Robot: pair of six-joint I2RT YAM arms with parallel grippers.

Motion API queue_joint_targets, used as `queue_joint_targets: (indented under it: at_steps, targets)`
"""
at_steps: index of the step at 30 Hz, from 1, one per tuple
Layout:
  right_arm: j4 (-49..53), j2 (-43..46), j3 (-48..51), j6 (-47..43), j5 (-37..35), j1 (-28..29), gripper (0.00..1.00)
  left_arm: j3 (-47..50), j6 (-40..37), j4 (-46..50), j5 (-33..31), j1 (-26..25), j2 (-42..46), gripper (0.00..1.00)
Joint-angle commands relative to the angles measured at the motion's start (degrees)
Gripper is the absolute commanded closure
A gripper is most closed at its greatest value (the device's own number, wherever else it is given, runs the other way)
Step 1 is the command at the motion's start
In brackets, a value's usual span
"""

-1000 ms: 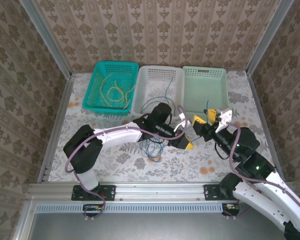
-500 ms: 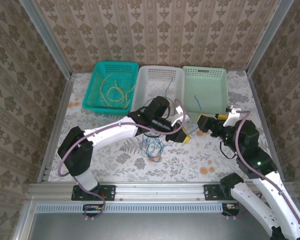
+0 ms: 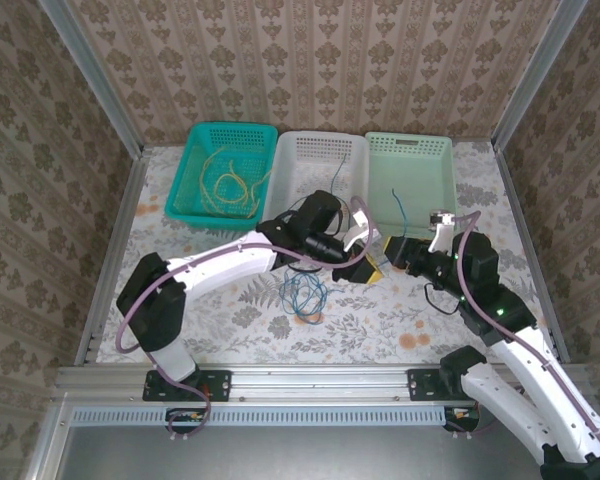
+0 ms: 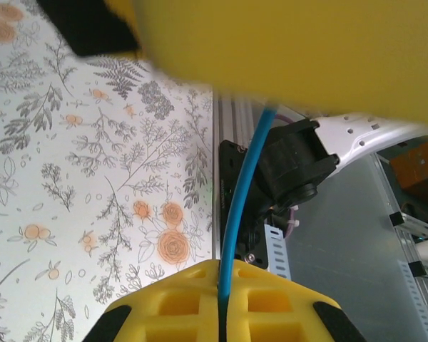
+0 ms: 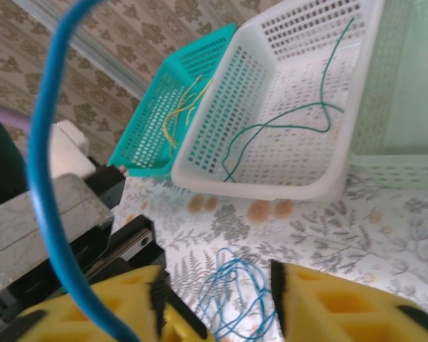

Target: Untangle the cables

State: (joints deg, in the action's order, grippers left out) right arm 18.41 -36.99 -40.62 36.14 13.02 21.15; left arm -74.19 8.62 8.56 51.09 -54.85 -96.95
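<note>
A left basket (image 3: 230, 128), middle basket (image 3: 320, 137) and right basket (image 3: 410, 141) stand side by side at the far side of the table (image 3: 230, 322). The left one holds cables (image 3: 230, 185). A tangle (image 3: 303, 295) lies before the middle basket. Just right of it, the left gripper (image 3: 372, 270), one cable (image 4: 235, 214) in it, faces the right gripper (image 3: 394, 248).

Top view: even, diffuse light is coming from overhead. The arms are casting only faint, soft shadows on the table (image 3: 400, 330), and the frame is reading sharp throughout.

Left wrist: a yellow finger (image 4: 285, 50) close to the lens is blurring heavily, and the blue cable (image 4: 235, 206) is softening too.

Right wrist: bright. The near blue cable (image 5: 43, 178) is smearing, while the white basket (image 5: 285, 179) is rendering crisp and slightly washed out.
</note>
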Motion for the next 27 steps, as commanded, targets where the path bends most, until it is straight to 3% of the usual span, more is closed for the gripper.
queue_joint_targets:
  at_steps: [1,2,4,5,7,9,11,14,18,27]
  targets:
    - [-1.76,-1.53,0.37,0.41,4.07,-0.29,0.72,-3.77,-2.6,2.65,-0.32,0.54,-1.71,1.0]
    - [-1.58,-1.75,0.3,0.22,3.38,-0.32,0.8,-4.51,-2.8,3.3,-0.69,0.54,-2.05,1.0]
    - [-1.37,-1.99,-0.23,-0.73,2.08,-0.33,0.95,-5.52,-3.48,4.52,-2.26,0.53,-2.16,0.85]
    - [-0.92,-2.23,-0.82,-1.43,1.5,-0.4,1.0,-5.46,-3.75,4.62,-3.43,0.56,-1.83,0.66]
    - [1.55,-3.67,-3.28,-4.05,-0.4,-0.46,1.0,-4.57,-3.95,4.76,-7.75,0.64,-0.56,0.42]
    - [4.06,-5.76,-6.36,-7.18,-2.65,-0.98,1.0,-3.34,-4.14,5.04,-12.49,0.71,1.06,0.3]
    - [5.23,-8.73,-9.11,-10.44,-4.23,-2.08,1.0,-2.31,-4.32,5.67,-17.75,0.71,3.16,0.0]
    - [6.65,-15.92,-13.8,-15.54,-4.48,-6.36,1.0,0.65,-4.41,5.1,-25.74,0.79,7.93,0.0]
    - [9.27,-31.25,-22.06,-18.66,2.27,-15.2,1.0,6.47,-4.8,4.05,-36.26,1.17,16.68,0.0]
    - [17.39,-61.12,-42.46,-23.77,1.42,-21.14,1.0,18.41,-2.18,6.81,-40.58,7.76,31.55,0.0]
